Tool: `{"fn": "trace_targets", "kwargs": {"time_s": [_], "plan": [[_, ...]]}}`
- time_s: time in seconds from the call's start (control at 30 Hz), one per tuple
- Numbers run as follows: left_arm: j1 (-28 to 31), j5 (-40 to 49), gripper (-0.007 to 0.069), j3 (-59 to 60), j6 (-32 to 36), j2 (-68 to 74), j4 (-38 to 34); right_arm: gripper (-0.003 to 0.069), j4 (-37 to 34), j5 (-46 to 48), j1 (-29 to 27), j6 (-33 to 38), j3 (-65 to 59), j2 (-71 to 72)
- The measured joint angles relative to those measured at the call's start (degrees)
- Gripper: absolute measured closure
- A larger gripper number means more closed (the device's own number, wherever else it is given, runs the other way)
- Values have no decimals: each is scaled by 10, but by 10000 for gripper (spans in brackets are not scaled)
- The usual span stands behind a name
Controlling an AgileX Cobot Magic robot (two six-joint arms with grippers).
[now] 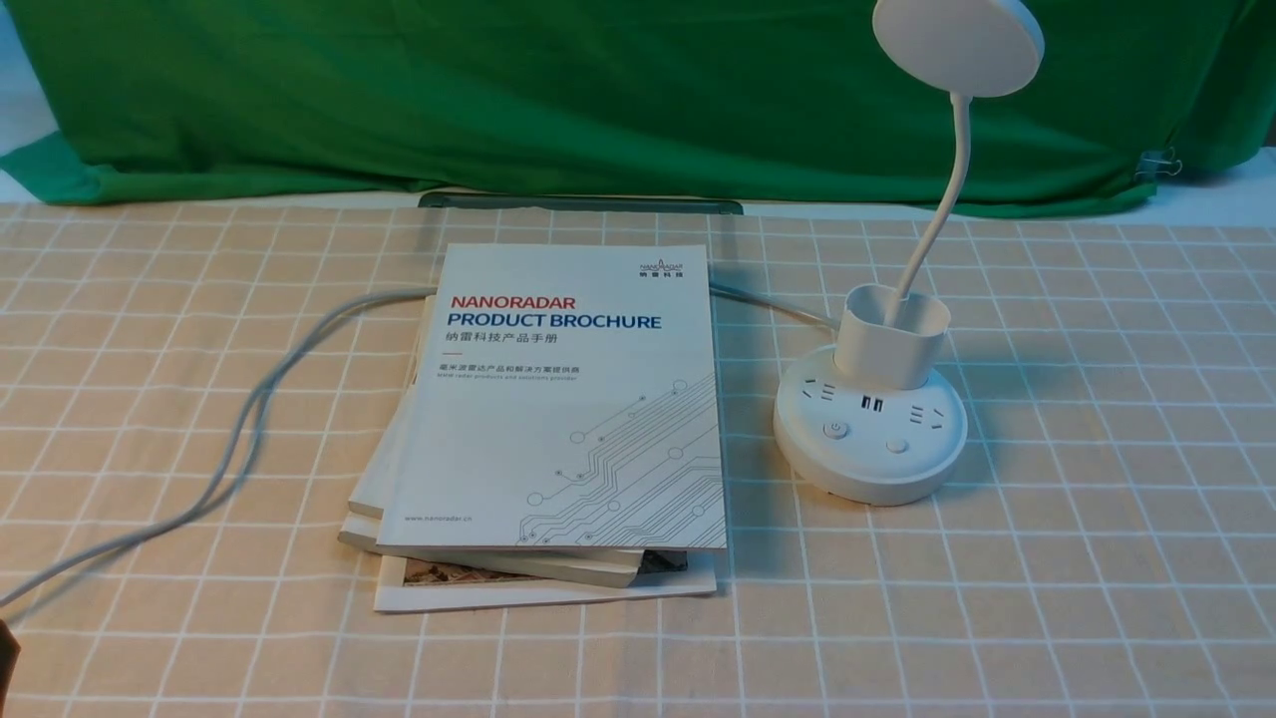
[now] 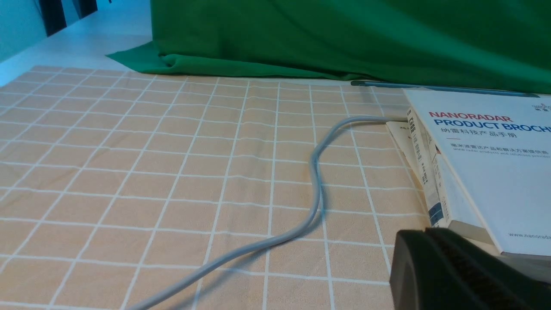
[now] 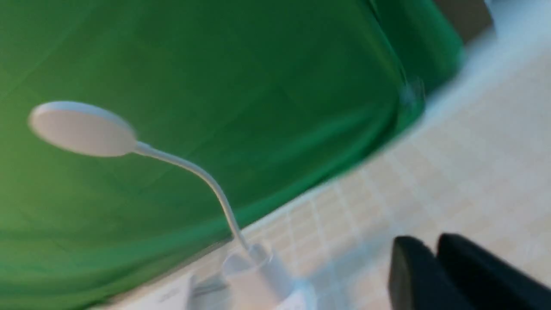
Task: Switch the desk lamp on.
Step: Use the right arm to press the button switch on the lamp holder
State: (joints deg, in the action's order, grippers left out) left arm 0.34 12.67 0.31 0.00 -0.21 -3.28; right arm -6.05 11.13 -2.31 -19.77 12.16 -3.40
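The white desk lamp (image 1: 869, 424) stands at the right of the table. Its disc head (image 1: 957, 40) is up high on a thin bent neck (image 1: 942, 199), which rises from a cup holder (image 1: 890, 334). The puck base shows sockets and two round buttons (image 1: 835, 430). No glow shows from the head. The right wrist view is blurred; in it the lamp (image 3: 82, 129) is well ahead of my right gripper (image 3: 427, 241), whose fingers are nearly together with nothing between them. My left gripper (image 2: 424, 231) is shut and empty, held above the table short of the books. Neither arm shows clearly in the front view.
A stack of books (image 1: 558, 419) topped by a white brochure lies mid-table, left of the lamp. A grey cable (image 1: 249, 419) runs from behind the books toward the front left. Green cloth (image 1: 598, 90) hangs along the back. A checked cloth (image 1: 1097, 558) covers the table.
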Motion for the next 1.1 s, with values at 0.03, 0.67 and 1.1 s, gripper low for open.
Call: {"fn": "trace_targets", "kwargs": {"time_s": [0.03,0.67,1.1], "plan": [[0,0,603,0,0,0,0,613,0,18,0,56,36,-23],[0,0,603,0,0,0,2,631,12,439,194,390,470,-584],[0,0,603,0,0,0,2,631,13,402,218,374,563,-868]]}}
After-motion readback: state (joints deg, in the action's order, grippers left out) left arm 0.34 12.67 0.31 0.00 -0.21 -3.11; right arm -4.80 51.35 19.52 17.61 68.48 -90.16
